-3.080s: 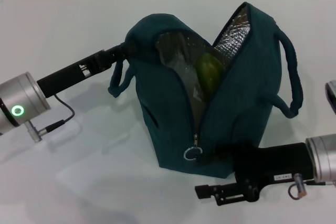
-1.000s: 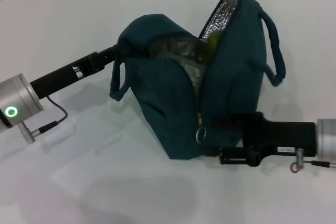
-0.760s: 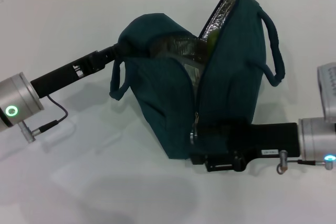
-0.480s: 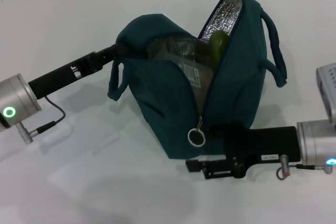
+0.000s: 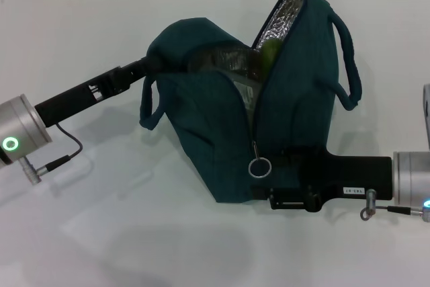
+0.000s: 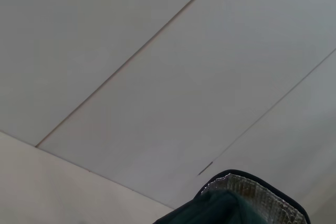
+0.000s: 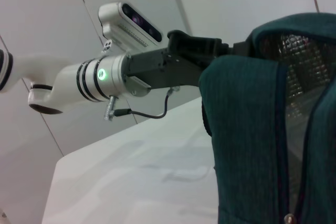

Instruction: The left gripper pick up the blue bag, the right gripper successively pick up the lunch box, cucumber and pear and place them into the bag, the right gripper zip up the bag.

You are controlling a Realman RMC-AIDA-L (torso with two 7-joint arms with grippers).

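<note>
only the head view shows the right pincer [image 5: 279, 186] low beside the blue bag [image 5: 228, 132]; its jaws are open.

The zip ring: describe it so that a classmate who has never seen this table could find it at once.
Start at the blue bag standing mid-table, held at its left side by the left gripper. Follow the open zip down its front to just above the right gripper. There the zip ring hangs: the only small silver loop against the dark fabric.
</note>
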